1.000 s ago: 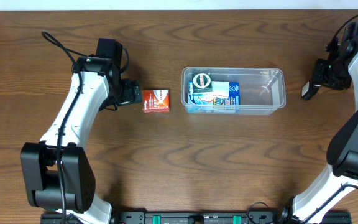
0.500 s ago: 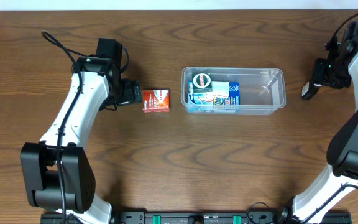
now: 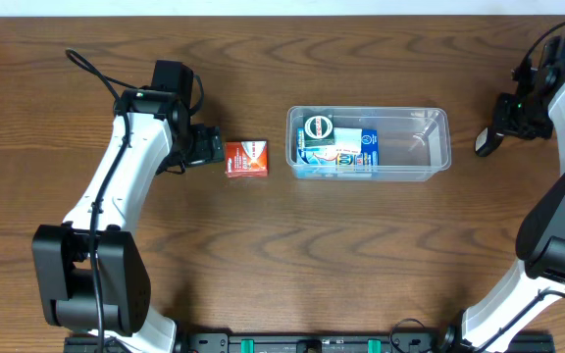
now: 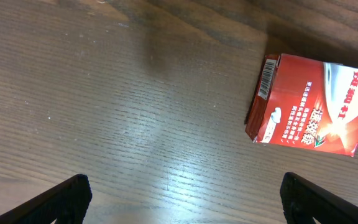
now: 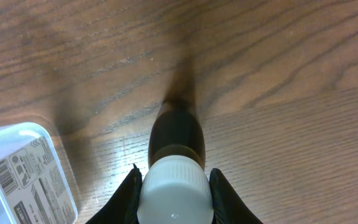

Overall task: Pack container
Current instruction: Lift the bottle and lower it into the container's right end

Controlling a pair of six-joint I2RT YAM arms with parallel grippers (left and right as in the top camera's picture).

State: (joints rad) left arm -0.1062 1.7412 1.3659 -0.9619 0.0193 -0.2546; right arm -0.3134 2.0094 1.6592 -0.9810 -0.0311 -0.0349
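The clear container (image 3: pixel 437 149) lies at the table's middle and holds blue, green and white boxes (image 3: pixel 333 145) in its left half. A small red box (image 3: pixel 247 158) lies on the table left of it. My left gripper (image 3: pixel 216 152) is open and empty, just left of the red box. In the left wrist view the red box (image 4: pixel 312 106) lies ahead and to the right of the open fingers (image 4: pixel 182 194). My right gripper (image 3: pixel 498 127) is right of the container, shut on a dark bottle (image 3: pixel 485 143) with a white cap (image 5: pixel 174 193); its fingers (image 5: pixel 173 186) clamp the cap.
The container's corner (image 5: pixel 17 177) shows at the lower left of the right wrist view. Both arms' white links reach in from the front edge at left and right. Bare wooden table surrounds the objects.
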